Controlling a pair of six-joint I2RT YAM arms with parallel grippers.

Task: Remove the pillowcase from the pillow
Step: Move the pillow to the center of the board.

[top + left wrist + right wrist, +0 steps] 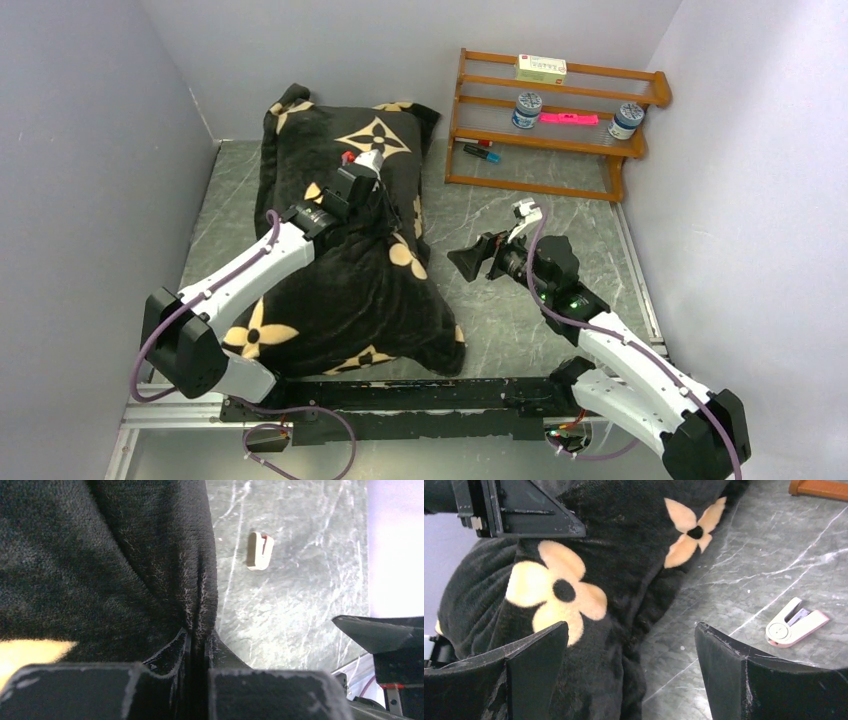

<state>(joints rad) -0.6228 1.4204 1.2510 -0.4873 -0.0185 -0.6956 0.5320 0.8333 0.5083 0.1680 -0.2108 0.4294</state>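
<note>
- Top external view gives you the pillowcase (345,290) lying plump on the left half of the grey marbled table (480,320). It stretches from the far wall almost to the near rail.
- You cannot see the pillow; it is hidden inside the cover.
- Your left gripper (197,642) holds up a pinch of the cover near the middle of its right edge. From the left wrist camera, its jaws are together and clamped on a ridge of the black plush, with folds running up out of the pinch.
- Your right gripper (478,254) sits just beside the cover's right edge with its jaws wide apart and nothing between them. In the right wrist view, one finger is over a tan flower and the other is over bare table.
- A small white stapler-like thing (796,624) lies on the table right of the cover, apart from both grippers.
- A wooden rack (556,150) stands at the far right, holding two jars, a box and a pink marker.
</note>
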